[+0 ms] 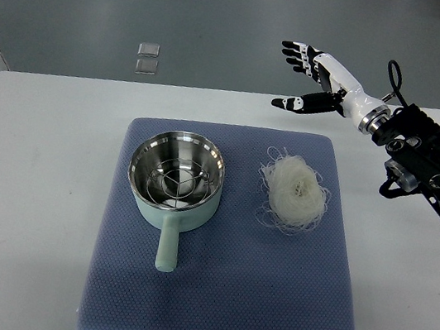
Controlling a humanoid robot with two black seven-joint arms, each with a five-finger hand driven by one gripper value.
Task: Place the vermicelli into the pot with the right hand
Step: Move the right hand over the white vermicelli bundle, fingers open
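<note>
Right hand (311,79) above the table's far edge, fingers spread, holding nothing.
White vermicelli nest (294,190) lies beside the mint-green steel-lined pot (174,183) on a blue mat (215,298).

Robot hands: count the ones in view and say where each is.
1. The right hand hovers open past the table's far edge, beyond the noodles. The left hand is out of view.

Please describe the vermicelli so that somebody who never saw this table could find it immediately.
On the white table lies a blue-grey mat. On its right half, beside the pale green pot, sits the vermicelli. It is a loose, whitish nest of thin tangled strands, the only soft thing there.
</note>
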